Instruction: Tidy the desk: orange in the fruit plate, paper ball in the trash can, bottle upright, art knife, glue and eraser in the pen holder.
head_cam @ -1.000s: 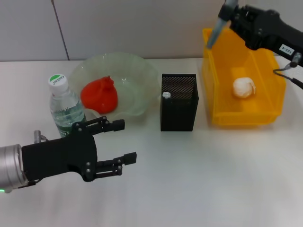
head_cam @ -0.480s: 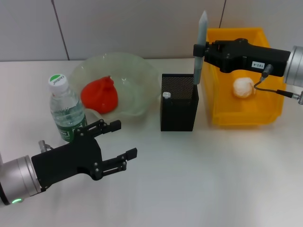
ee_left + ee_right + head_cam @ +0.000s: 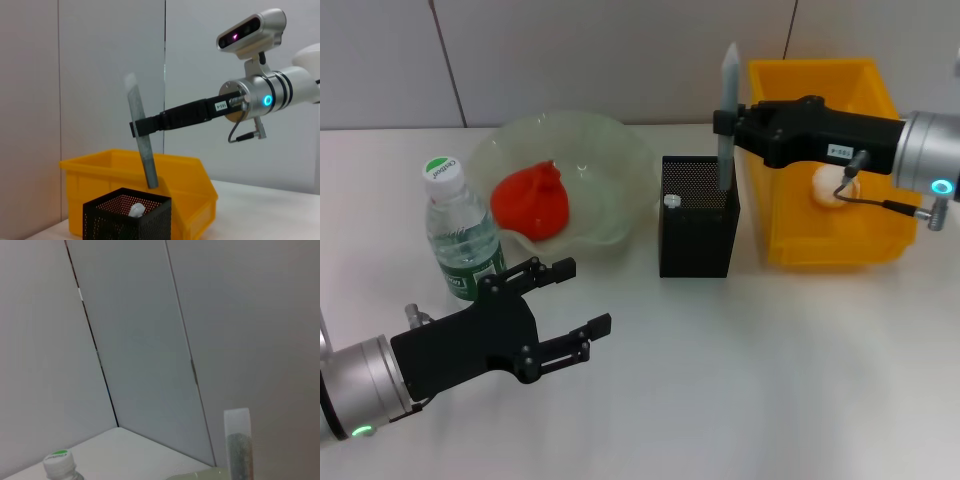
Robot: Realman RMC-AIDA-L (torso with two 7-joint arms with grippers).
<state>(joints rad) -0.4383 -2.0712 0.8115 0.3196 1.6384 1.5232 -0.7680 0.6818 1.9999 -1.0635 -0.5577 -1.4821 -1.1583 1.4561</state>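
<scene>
One slim grey plastic art knife (image 3: 727,115), likely light, stiff and slick, hangs pinched at mid-length in the right claw (image 3: 723,123), tip just above the black mesh pen holder (image 3: 697,217), while the left claw (image 3: 572,298) idles, spread.

Black claws (image 3: 582,298), silver wrists, green, blue LEDs.

wall (image 3: 570,60): grey panels, dark seams | table (image 3: 770,380): white, matte

The art knife's (image 3: 725,140) lower tip is just above the pen holder (image 3: 697,230).
</scene>
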